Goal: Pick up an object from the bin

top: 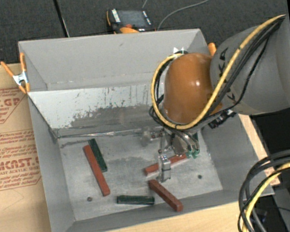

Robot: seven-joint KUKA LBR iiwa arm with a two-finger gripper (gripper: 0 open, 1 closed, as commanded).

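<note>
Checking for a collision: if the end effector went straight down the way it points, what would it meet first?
Probably the short red rectangular stick lying on the floor of the grey metal bin, directly beneath the end effector; its height above the stick is unclear from this view.

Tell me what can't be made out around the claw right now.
- Short red-brown flat stick, camera view: its middle lies under the claw; contact unclear.
- Grey metal bin: right floor partly covered by the orange wrist cover.
- Small green bit: too small to identify.
</note>
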